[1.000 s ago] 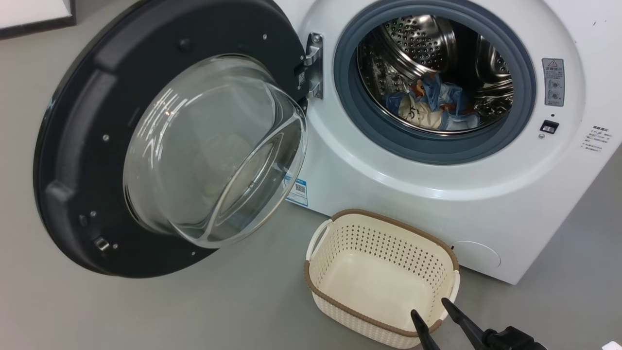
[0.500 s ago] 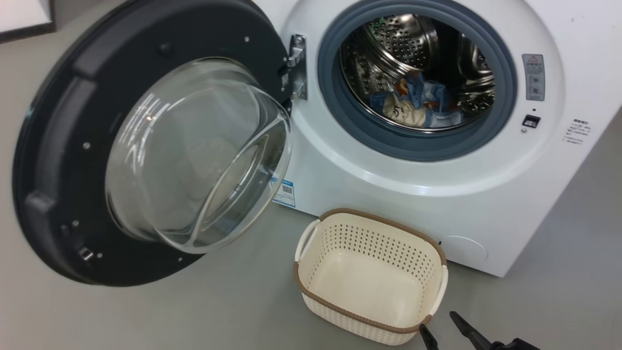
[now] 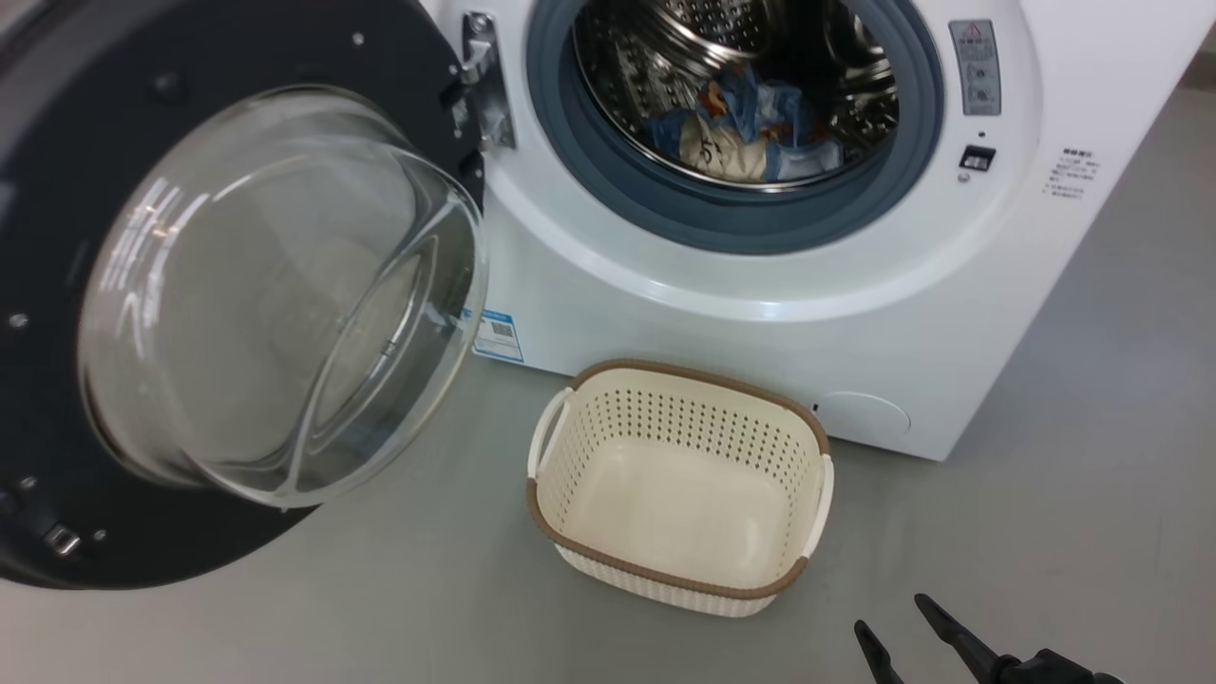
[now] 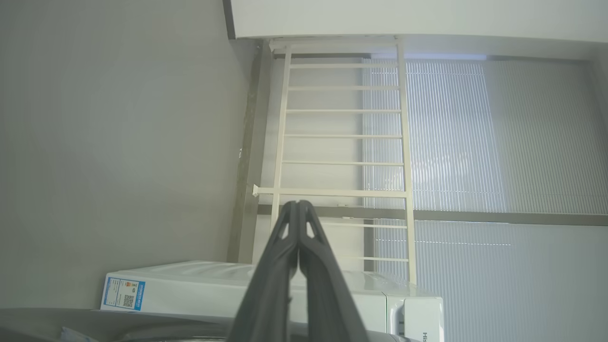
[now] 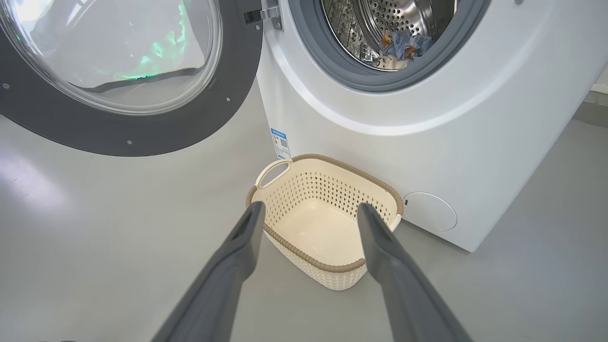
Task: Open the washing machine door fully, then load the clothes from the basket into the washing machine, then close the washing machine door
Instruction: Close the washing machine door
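**A:** So, where do the clothes [image 3: 741, 133] lie?

**B:** Inside the washing machine [image 3: 760, 313], bunched at the bottom of the steel drum [image 3: 632, 57]. It's blue fabric with orange-brown print and a pale piece in front, behind the grey-blue gasket [image 3: 665, 204].

**A:** And the basket [image 3: 698, 377]?

**B:** Upright on the grey floor [image 3: 380, 589], just before the machine's lower front. Its bare cream bottom shows through the open top.

**A:** How does the washing machine door [image 3: 266, 294] stand?

**B:** Swung wide to the left on its metal hinge [image 3: 484, 85], inner side toward the head camera, glass bowl bulging forward. A small blue label sticker [image 3: 497, 334] sits on the machine's front, just below the bowl's edge.

**A:** What about the right gripper [image 3: 890, 613]?

**B:** Low at the lower right of the head view, over the floor, near the basket but apart from it. Its two dark fingers are spread wide and grip nothing. In its wrist view they frame the basket.

**A:** And the left gripper [image 4: 298, 205]?

**B:** Fingers pressed together tip to tip, holding nothing. In its wrist view the machine's white body lies behind them at the bottom edge, with a white barred frame [image 4: 342, 135] and window blinds [image 4: 475, 142] beyond
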Available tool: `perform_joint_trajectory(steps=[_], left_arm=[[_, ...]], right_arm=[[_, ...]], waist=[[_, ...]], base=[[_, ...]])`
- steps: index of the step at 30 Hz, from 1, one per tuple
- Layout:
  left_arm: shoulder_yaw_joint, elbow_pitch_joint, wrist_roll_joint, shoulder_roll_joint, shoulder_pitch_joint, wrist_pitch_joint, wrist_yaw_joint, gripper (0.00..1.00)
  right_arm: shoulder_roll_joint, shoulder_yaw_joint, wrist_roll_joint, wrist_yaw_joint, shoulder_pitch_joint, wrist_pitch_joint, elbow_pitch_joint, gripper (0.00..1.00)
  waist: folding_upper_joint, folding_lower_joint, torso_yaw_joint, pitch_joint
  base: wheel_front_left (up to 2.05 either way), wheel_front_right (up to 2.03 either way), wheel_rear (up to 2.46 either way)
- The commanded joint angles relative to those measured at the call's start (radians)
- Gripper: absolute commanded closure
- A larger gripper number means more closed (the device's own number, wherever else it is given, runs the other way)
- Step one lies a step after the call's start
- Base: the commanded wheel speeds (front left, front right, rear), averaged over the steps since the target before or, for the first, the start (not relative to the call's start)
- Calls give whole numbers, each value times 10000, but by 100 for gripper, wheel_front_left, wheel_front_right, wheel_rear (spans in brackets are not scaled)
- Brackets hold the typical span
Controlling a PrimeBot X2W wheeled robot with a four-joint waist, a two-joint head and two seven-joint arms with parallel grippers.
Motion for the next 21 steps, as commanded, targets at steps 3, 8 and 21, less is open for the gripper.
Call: perform_joint_trajectory(steps=[3, 8, 21], left_arm=[[45, -59, -285, 519, -416, 688, -186, 100], [-120, 91, -337, 508, -399, 1365, -264, 100], [-332, -95, -600, 228, -184, 2848, -303, 100]], right_arm=[[-241, 163, -50, 17, -343, -49, -259, 0], [-240, 160, -56, 17, -383, -49, -249, 0], [-288, 320, 38, 17, -357, -49, -138, 0]], waist=[[0, 0, -247, 321], [0, 0, -254, 338], [0, 0, -108, 30]], base=[[0, 0, 0], [0, 0, 0], [0, 0, 0]])
